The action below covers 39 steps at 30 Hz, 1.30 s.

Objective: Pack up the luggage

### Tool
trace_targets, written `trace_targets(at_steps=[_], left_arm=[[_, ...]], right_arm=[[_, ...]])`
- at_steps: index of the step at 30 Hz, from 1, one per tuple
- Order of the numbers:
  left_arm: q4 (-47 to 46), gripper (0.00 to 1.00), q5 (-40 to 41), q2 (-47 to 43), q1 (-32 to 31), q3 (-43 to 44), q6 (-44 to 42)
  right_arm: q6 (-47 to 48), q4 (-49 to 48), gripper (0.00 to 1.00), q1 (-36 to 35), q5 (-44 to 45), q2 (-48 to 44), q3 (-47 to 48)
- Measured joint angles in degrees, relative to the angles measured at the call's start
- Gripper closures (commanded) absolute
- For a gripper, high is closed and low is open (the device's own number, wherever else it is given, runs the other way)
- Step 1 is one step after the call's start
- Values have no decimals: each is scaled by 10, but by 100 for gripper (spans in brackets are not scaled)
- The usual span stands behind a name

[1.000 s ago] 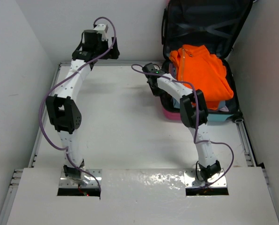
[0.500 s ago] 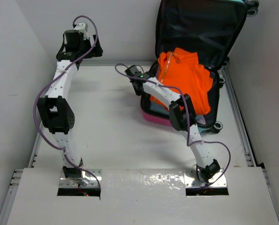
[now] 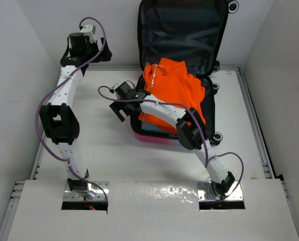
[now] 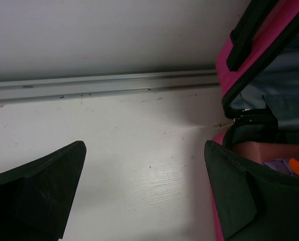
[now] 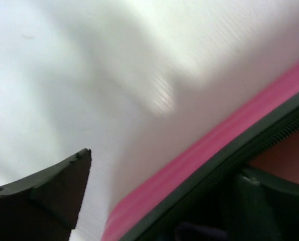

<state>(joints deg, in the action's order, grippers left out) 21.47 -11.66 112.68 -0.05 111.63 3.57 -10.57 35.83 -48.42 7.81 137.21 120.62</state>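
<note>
I see L gripper (image 4: pixel 144 146) wide, empty, upper left — R gripper (image 3: pixel 120 104) wide too, by luggage (image 3: pixel 182 30) left edge.

Luggage (image 3: pixel 182 35) slid left; right end effector (image 3: pixel 117 106) opened.

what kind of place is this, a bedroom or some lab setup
Probably a robot lab work cell: a left arm and right arm bolted to a white table, plain walls boxing it in, open luggage as a prop.

Bright, even light with soft shadows; right wrist view blurs the luggage (image 5: pixel 204 150)
</note>
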Motion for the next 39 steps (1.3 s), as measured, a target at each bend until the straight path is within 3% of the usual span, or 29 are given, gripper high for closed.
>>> trace_targets(at_steps=[7,11,15,17,18,20,21,23,24,26,31,39], left_arm=[[-12,0,-17,0,0,0,-19],[-16,0,-27,0,4,0,-20],[-13,0,-38,0,14,10,-20],[-11,0,-41,0,20,22,-21],[-10,0,-42,0,21,26,-23],[-6,4,-48,-3,24,28,-31],[1,9,-54,-5,25,27,-37],[14,17,-67,-12,26,20,-50],[21,26,-75,-19,26,10,-58],[46,32,-87,-32,23,-12,-81],[90,34,-102,-85,-10,-121,-137],[157,31,-141,-108,-76,-248,-181]], right_arm=[[32,-47,1,-6,-61,-71,-23],[47,-109,1,-19,-122,-162,-28],[48,-112,3,-6,-211,-261,-3],[34,-116,42,37,-268,-314,-7],[20,-125,67,72,-292,-343,-23],[-8,-132,80,150,-313,-391,-56],[-21,-135,80,195,-315,-407,-67],[-42,-137,66,276,-299,-416,-76],[-49,-142,66,312,-285,-412,-79],[-56,-148,46,368,-247,-393,-82],[-66,-193,50,455,-157,-296,-71],[-95,-288,47,549,-122,-128,-9]])
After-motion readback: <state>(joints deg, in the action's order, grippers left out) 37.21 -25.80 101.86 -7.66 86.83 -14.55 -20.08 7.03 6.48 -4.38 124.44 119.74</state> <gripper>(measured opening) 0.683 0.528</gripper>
